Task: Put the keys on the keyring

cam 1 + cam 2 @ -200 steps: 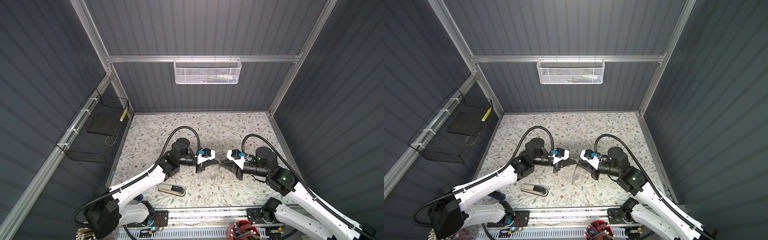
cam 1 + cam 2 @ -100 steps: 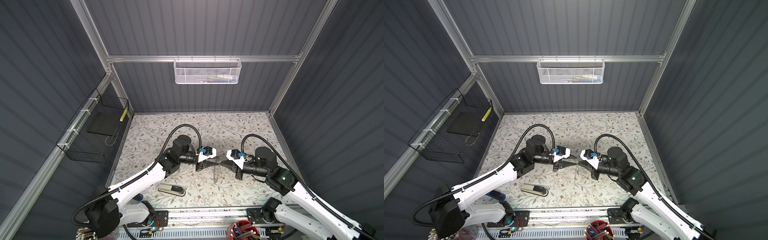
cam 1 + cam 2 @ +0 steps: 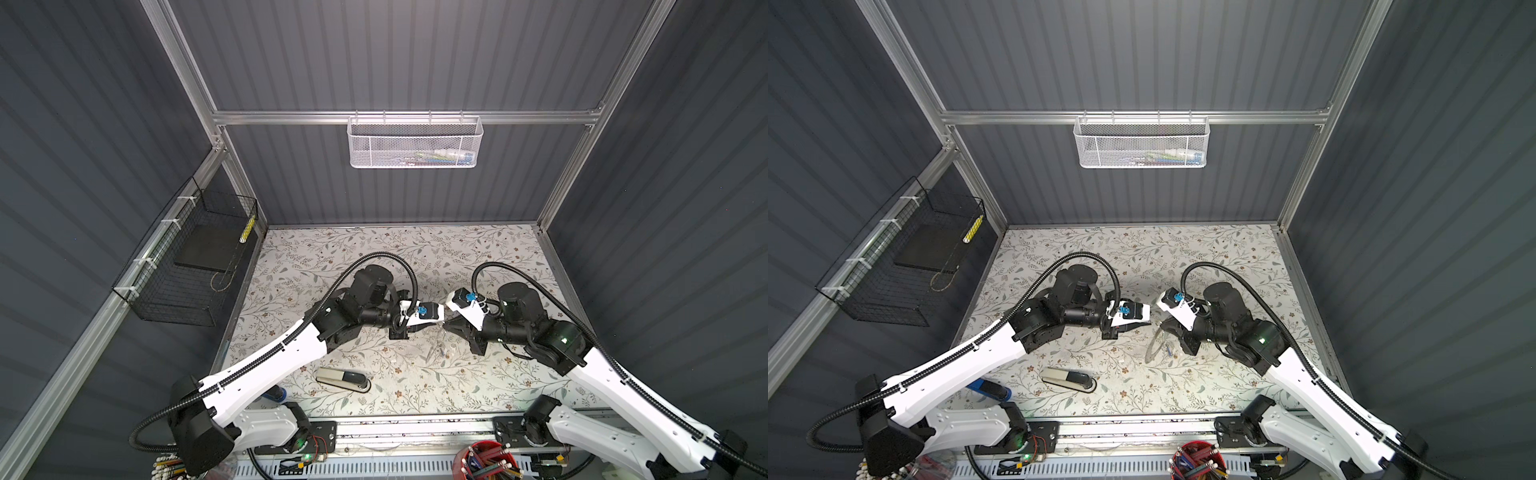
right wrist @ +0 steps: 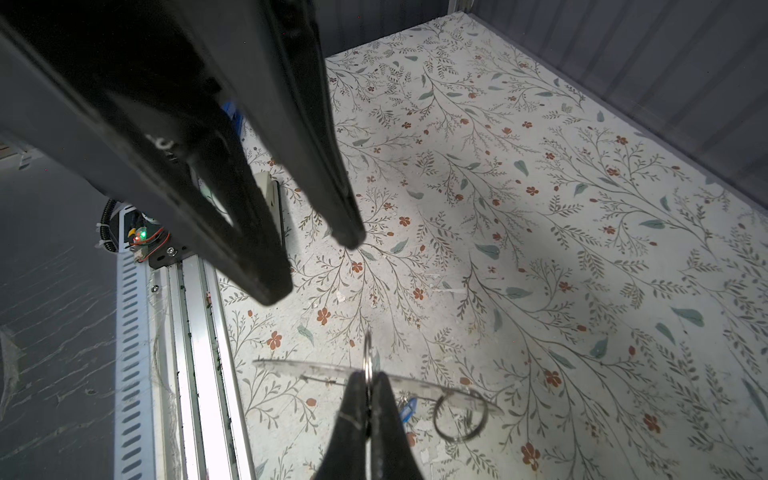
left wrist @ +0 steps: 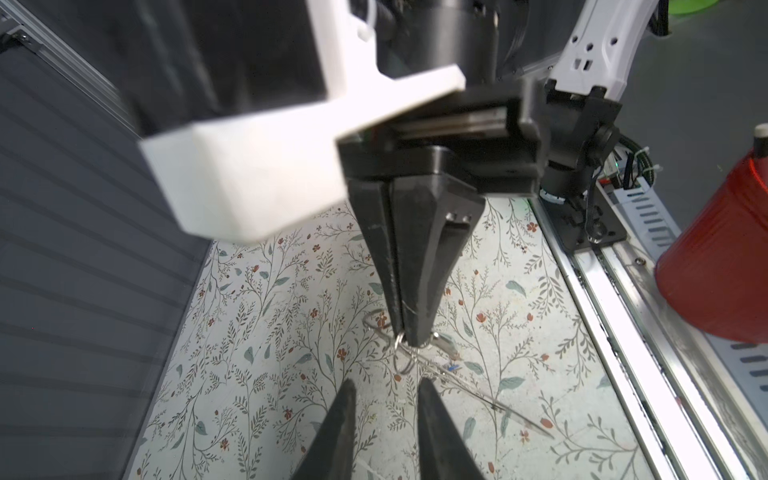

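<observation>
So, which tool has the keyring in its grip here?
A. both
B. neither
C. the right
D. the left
C: the right tool is pinched shut on the keyring, while the left tool stands open and clear of it.

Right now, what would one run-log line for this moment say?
left gripper: open, empty | right gripper: shut on keyring | blue key tag: close to keyring
</observation>
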Robot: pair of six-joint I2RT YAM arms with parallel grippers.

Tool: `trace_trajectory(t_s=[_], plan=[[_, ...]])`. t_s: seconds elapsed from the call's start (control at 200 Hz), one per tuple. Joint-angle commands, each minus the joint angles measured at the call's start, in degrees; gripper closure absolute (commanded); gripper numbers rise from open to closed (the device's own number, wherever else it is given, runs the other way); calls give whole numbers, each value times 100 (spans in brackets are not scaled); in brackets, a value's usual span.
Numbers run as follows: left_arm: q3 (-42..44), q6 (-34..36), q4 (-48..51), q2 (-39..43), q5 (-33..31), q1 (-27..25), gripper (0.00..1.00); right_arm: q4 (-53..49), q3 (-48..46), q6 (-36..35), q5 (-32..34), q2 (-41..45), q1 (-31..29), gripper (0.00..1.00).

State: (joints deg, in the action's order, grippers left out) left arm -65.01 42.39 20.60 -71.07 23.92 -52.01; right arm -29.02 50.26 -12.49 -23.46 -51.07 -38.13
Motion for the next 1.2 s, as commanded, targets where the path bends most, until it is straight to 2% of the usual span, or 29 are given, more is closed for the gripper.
trace_trajectory(t_s=[0.0, 0.24, 0.675, 1.196], plan=[[-214, 300, 366, -129, -456, -181, 73, -192, 218, 181, 58, -16, -10, 100], [-123, 437, 0, -189, -1687, -680, 75, -337, 344, 265, 78, -140, -10, 100], [-178, 419, -197, -473, -2022, -956, 81, -330, 414, 222, -82, -158, -30, 100], [-48, 199, -516, -323, -2330, -1022, 79, -382, 441, 155, -90, -241, -64, 100]])
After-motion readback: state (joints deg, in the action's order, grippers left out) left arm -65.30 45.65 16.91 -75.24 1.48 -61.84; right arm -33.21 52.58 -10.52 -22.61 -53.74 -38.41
